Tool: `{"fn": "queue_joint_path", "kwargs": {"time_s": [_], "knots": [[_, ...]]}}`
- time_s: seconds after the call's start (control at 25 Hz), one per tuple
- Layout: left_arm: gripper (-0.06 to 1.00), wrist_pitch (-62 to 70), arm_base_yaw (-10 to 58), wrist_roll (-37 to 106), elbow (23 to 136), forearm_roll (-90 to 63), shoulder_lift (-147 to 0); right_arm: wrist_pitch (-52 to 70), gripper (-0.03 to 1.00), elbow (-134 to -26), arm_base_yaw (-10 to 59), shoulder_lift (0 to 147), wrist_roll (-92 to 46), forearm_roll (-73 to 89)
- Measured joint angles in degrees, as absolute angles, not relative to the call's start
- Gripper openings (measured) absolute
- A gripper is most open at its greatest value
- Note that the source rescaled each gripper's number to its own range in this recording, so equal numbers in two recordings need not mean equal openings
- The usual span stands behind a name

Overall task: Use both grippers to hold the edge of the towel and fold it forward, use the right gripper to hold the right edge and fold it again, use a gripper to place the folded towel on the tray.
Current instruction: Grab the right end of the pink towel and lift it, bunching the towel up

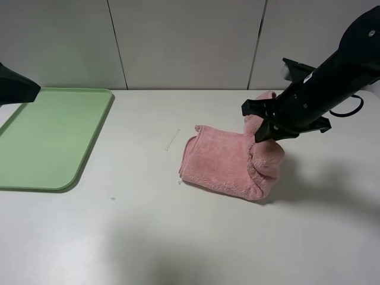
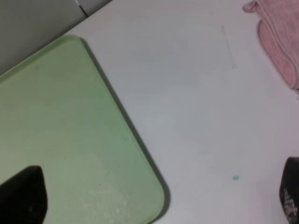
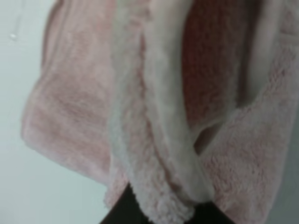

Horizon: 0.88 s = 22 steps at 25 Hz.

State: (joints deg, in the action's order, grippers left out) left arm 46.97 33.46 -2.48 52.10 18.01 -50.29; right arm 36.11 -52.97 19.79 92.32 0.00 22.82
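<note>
On my high camera the right arm [image 1: 332, 77] reads as a thick matte black tube, with a few small bright markings I can pick out. A white-grey module [image 1: 289, 72] sits on its upper side, and a thin black cable [image 1: 351, 108] loops beneath it. The right gripper [image 1: 256, 123] is black too, an angular bracket with flat, pointed fingers. The left arm [image 1: 15, 88] shows only as a black wedge-shaped casing. Through the left wrist camera I see the left gripper [image 2: 156, 200] as two black fingertips [image 2: 23, 198] with rounded ends; one carries a pad [image 2: 289, 203] with a fine dotted texture. The right wrist camera gives me just a sliver of dark finger [image 3: 121, 217].
</note>
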Motion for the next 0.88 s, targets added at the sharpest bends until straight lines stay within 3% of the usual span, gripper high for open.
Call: {"fn": "queue_joint_path", "kwargs": {"time_s": [0.56,0.88], "knots": [[1.00,47.0,33.5,-2.5,52.1,18.0,-50.3,29.9,0.08,-53.8,28.1,92.3,11.1,14.7],[1.00,47.0,33.5,-2.5,52.1,18.0,-50.3,30.4,0.08,-57.4,29.1,97.2,13.2,13.4]]}}
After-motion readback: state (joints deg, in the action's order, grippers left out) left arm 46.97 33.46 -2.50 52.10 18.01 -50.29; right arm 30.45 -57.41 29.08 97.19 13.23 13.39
